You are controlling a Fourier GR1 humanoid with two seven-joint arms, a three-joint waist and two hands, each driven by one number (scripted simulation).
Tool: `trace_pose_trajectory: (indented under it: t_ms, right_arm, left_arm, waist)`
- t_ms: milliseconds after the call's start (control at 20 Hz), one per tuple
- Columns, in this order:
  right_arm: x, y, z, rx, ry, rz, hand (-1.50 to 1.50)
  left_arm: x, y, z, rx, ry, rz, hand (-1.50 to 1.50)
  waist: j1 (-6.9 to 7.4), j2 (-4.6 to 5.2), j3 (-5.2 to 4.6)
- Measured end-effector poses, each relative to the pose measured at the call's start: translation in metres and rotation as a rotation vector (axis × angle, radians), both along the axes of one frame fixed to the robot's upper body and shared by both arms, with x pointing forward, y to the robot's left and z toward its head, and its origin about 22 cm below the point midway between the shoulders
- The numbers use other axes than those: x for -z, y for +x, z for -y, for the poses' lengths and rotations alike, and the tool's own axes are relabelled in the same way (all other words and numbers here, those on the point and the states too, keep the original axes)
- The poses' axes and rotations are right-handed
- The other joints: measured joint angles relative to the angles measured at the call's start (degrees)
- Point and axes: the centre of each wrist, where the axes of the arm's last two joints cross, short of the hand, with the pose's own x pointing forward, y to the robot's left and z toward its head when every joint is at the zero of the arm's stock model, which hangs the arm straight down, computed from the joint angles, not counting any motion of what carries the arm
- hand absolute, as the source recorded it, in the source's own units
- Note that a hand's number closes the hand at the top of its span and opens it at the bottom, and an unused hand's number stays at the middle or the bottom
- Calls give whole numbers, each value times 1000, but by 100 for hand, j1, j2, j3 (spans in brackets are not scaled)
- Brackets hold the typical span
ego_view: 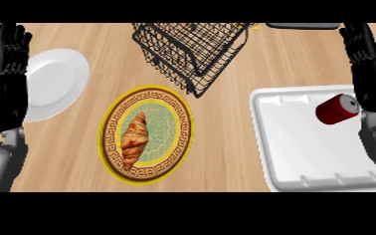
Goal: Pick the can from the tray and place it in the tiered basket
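Can point(338, 109) on tray point(294, 144); rt hand point(360, 50) edge-cut, maybe touching.

the tray point(294, 144) runs off the right edge; the left hand point(13, 79) covers part of the white plate point(60, 77).

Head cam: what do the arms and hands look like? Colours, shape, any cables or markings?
Left hand and right hand: black, ribbed-looking fingers. Left forearm and right forearm: smooth grey casings, only partly in view. No cables, markings or sleeves visible.

Open counter point(224, 129) lies between the tray point(259, 129) and the tiered basket point(187, 50).
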Motion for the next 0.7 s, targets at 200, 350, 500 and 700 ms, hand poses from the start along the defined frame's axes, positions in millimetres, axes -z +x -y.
trace_pose_trajectory:
  t_ms: [200, 350, 500, 700]
  right_arm:
    - [4, -6, -5, -107, 40, 22, 150]
    - [12, -12, 5, -95, 4, 4, 150]
    - [38, -17, 28, 189, 70, -86, -150]
    - [63, -28, 39, 370, 101, -86, -150]
  left_arm:
    - [31, -10, 1, 14, -69, -168, 0]
    - [57, -20, 0, 36, -136, -356, 0]
    - [77, -28, 6, 63, -196, -485, 0]
    - [81, -37, 14, 101, -246, -587, 0]
  waist:
    - [-62, -45, 76]
    - [-150, -17, 68]
    - [-202, -5, 91]
    - [-131, -46, 109]
